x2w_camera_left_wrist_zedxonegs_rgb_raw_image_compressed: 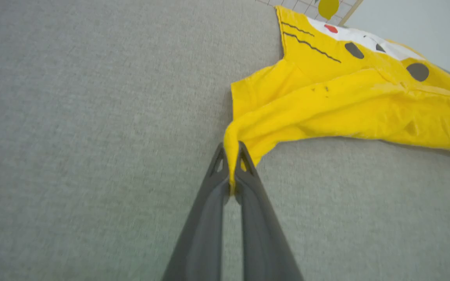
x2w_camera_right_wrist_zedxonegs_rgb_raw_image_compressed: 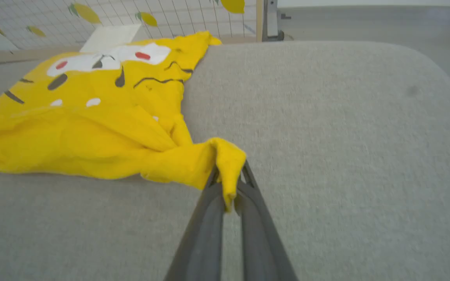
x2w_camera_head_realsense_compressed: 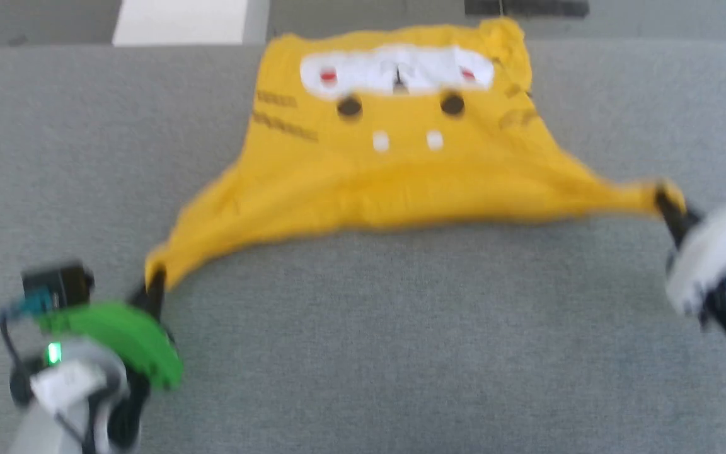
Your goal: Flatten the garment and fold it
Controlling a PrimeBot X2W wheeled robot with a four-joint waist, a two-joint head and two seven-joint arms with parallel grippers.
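Observation:
The garment (x2w_camera_head_realsense_compressed: 388,170), a bright yellow T-shirt with a cartoon face print, lies on the grey padded surface (x2w_camera_head_realsense_compressed: 401,340), stretched wide between my two arms. My left gripper (x2w_camera_head_realsense_compressed: 154,280) at the lower left is shut on its left corner; in the left wrist view the yellow cloth (x2w_camera_left_wrist_zedxonegs_rgb_raw_image_compressed: 326,101) is pinched between the two dark fingers of the left gripper (x2w_camera_left_wrist_zedxonegs_rgb_raw_image_compressed: 231,154). My right gripper (x2w_camera_head_realsense_compressed: 664,200) at the right edge is shut on the opposite corner, and the right wrist view shows a bunched yellow tip (x2w_camera_right_wrist_zedxonegs_rgb_raw_image_compressed: 225,160) clamped in that gripper (x2w_camera_right_wrist_zedxonegs_rgb_raw_image_compressed: 228,173). The near edge is pulled taut.
The grey surface ends just behind the garment's far edge. Beyond it stands a white grid wall with lemon pictures (x2w_camera_right_wrist_zedxonegs_rgb_raw_image_compressed: 150,17) and a pale board (x2w_camera_head_realsense_compressed: 180,22). Open grey padding extends in front of the shirt and on both sides.

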